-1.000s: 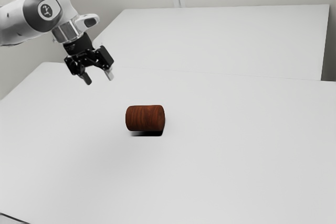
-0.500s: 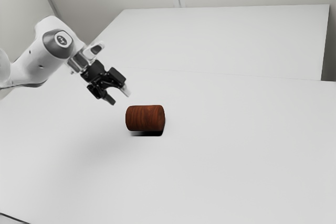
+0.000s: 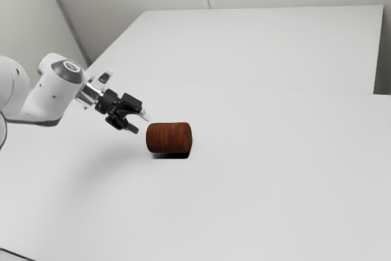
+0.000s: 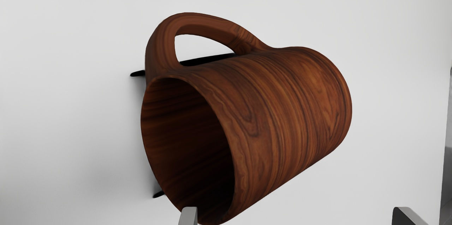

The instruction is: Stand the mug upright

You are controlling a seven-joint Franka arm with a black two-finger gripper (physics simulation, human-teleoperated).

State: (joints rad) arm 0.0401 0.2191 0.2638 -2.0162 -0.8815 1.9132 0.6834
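Observation:
My gripper stands open just off the mug's end on the exterior view's left, its fingers apart and nothing between them. The brown wood-grain mug lies on its side on the table. In the wrist view the mug shows its dark open mouth towards my hand, with the handle off to one side. The gripper has widely spaced fingertips there, one overlapping the mug's rim in the picture; whether it touches cannot be told.
The white table spreads around the mug. Behind it stands a large white surface, and pale walls rise beyond. A dark thin line crosses the exterior view's lower left corner.
My gripper has come down and towards the exterior view's right, close to the mug, and the hand has tilted flatter. The mug has not moved.

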